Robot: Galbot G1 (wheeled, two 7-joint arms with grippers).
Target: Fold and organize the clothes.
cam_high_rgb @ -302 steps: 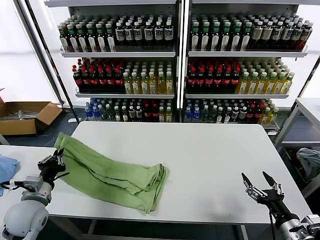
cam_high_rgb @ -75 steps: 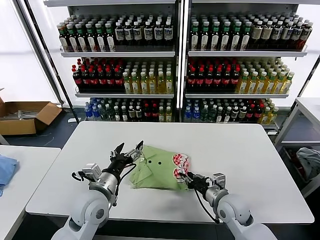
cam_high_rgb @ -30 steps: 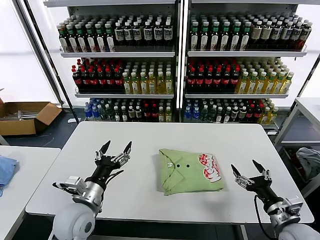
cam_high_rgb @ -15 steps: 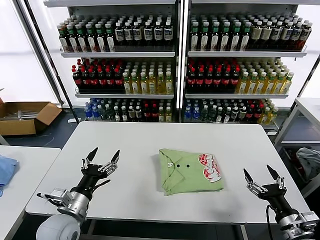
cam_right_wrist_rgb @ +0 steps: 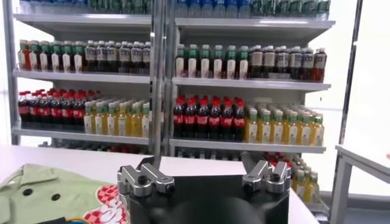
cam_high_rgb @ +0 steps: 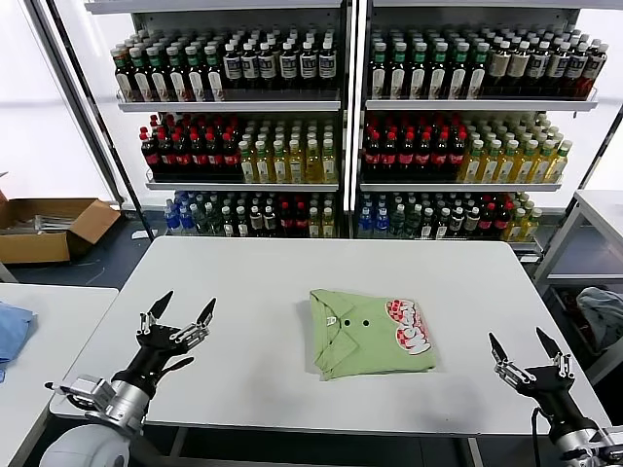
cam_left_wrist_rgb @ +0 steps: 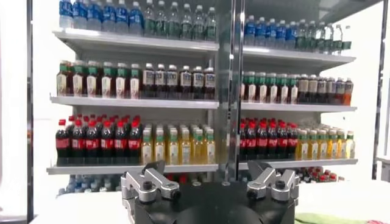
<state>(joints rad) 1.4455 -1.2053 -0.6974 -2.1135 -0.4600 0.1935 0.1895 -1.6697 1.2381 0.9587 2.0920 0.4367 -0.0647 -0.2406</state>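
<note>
The light green polo shirt [cam_high_rgb: 368, 332] lies folded into a neat rectangle at the middle of the white table [cam_high_rgb: 292, 277], collar and buttons to the left, red-and-white graphic to the right. My left gripper [cam_high_rgb: 176, 319] is open and empty, raised over the table's front left, well clear of the shirt. My right gripper [cam_high_rgb: 531, 355] is open and empty at the table's front right corner. The right wrist view shows the shirt [cam_right_wrist_rgb: 49, 192] low beside the open gripper [cam_right_wrist_rgb: 207, 161]. The left wrist view shows its open gripper [cam_left_wrist_rgb: 210, 167] and a sliver of the shirt [cam_left_wrist_rgb: 329, 218].
Shelves of bottles [cam_high_rgb: 341, 126] stand behind the table. A second white table [cam_high_rgb: 39, 331] sits at the left with a blue cloth [cam_high_rgb: 12, 331] on it. A cardboard box [cam_high_rgb: 49, 226] lies on the floor at the left. A grey cloth [cam_high_rgb: 602, 313] lies at the right.
The left gripper has opened, and both grippers have moved farther from the folded shirt, the left to the front left, the right to the front right. The shirt has stayed flat.
</note>
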